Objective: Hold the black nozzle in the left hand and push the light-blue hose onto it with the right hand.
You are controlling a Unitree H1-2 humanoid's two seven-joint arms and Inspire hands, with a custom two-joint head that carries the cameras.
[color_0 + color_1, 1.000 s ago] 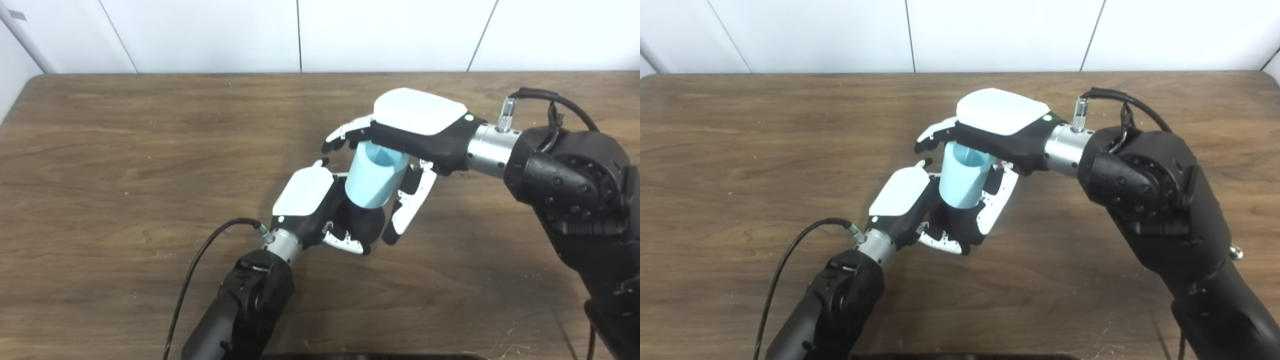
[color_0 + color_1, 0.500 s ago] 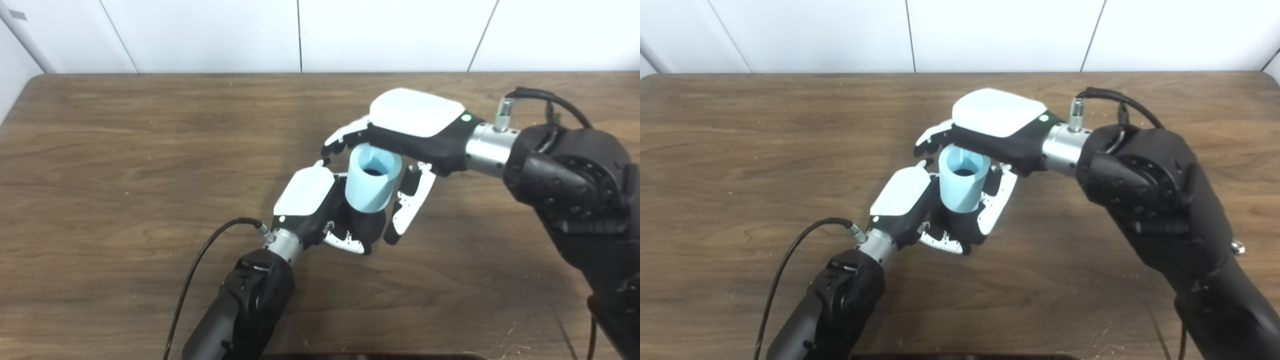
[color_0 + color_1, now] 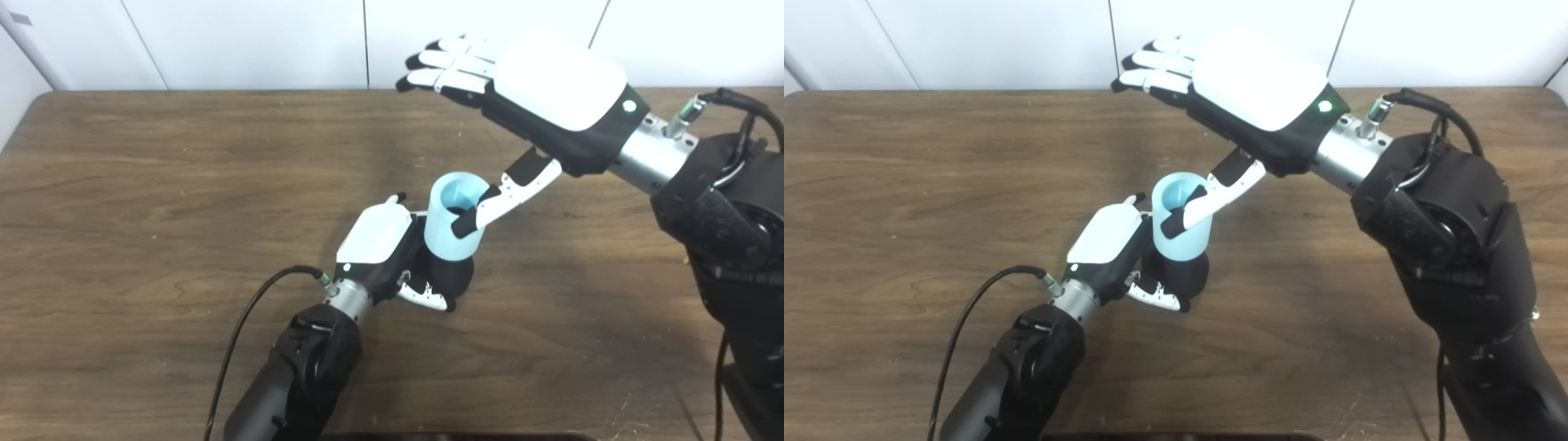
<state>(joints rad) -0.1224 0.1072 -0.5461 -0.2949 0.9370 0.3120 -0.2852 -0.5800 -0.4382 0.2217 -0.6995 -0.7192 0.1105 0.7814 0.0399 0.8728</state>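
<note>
Gripping the black nozzle (image 3: 450,275) at table centre, left hand (image 3: 392,251) wrapped shut around it, light-blue hose (image 3: 453,223) standing seated on top at twelve o'clock. Right hand (image 3: 539,92) spread wide, empty, up at one o'clock. Best to press straight down on the rim, keeping the nozzle steady.

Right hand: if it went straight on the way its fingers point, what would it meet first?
Probably nothing on the wooden table: the open right hand points up-left, toward the white wall panels, well above the light-blue hose. Depth is unclear.
</note>
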